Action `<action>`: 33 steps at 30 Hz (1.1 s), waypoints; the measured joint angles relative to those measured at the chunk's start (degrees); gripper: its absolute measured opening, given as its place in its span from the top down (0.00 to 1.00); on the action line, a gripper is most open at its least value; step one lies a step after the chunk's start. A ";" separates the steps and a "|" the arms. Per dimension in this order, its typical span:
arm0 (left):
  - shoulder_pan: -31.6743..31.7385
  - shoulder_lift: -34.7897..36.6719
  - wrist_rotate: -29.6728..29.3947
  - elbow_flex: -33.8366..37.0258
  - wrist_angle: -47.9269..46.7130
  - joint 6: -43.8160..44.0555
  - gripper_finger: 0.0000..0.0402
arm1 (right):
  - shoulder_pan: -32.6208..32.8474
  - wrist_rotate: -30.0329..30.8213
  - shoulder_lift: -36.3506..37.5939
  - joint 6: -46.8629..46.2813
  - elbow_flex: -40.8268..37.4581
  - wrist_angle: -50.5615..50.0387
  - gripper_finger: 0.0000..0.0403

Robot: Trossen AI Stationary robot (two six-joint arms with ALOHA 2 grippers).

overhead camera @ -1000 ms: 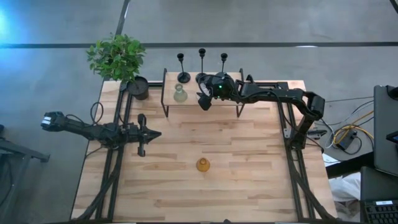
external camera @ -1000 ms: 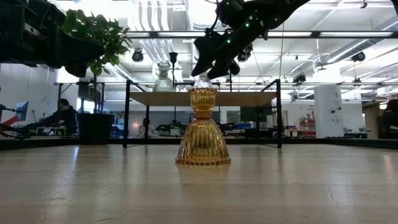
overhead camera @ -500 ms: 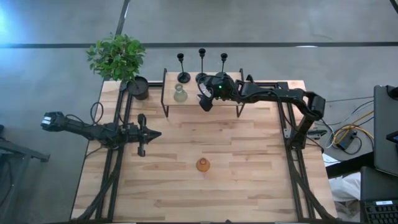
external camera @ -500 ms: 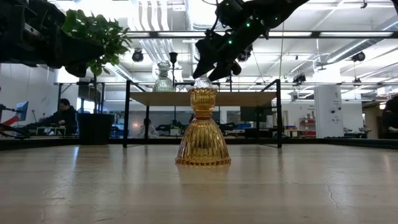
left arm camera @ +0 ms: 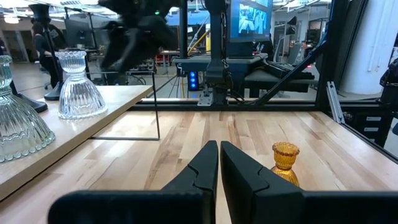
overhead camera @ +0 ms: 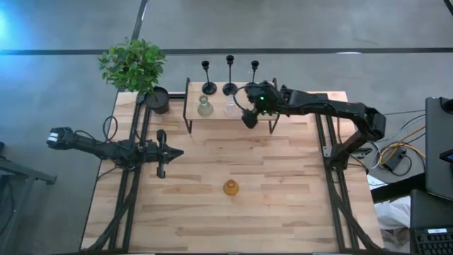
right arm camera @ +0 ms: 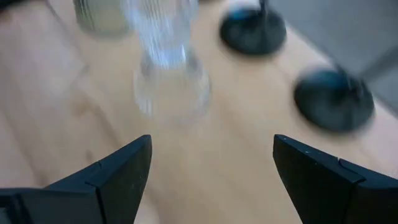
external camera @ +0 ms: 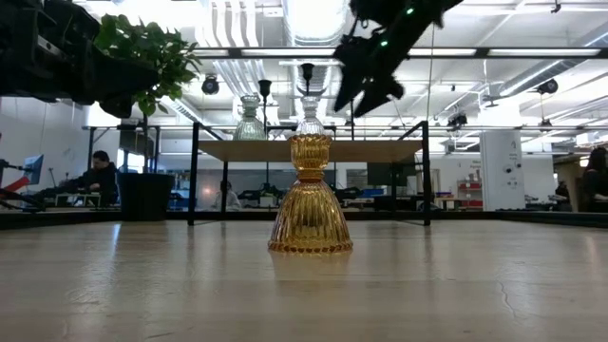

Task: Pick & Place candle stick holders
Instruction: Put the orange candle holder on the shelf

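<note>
Three black candle stick holders stand in a row on their round bases at the far edge of a raised wooden shelf [overhead camera: 216, 117]: left [overhead camera: 208, 86], middle [overhead camera: 229, 86], and right [overhead camera: 254, 69], whose base my right arm hides. My right gripper [overhead camera: 249, 119] hovers open and empty above the shelf, beside a clear glass vase [overhead camera: 231, 108]. Its wrist view [right arm camera: 211, 180] shows the clear vase [right arm camera: 169, 81] and two black bases [right arm camera: 254, 31] [right arm camera: 334, 99] ahead. My left gripper [overhead camera: 177, 152] waits shut at the table's left.
A greenish glass vase [overhead camera: 204, 108] stands on the shelf left of the clear one. An amber glass holder [overhead camera: 231, 188] stands alone mid-table toward the near edge. A potted plant [overhead camera: 134, 67] in a black pot [overhead camera: 158, 100] sits at the far left corner.
My right gripper has moved toward the table's right edge, away from the spot over the clear glass vase. The vase now stands uncovered on the shelf.
</note>
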State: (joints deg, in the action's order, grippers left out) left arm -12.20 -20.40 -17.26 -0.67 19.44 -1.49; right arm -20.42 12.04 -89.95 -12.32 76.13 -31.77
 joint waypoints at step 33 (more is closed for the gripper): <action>0.01 0.02 -0.02 0.00 -0.29 -0.01 0.94 | 64.06 19.22 24.80 -46.87 -20.05 -14.09 0.19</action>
State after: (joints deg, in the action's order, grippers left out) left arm -12.19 -20.38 -17.28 -0.67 19.16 -1.50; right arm 43.64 31.26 -65.15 -59.19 56.08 -45.86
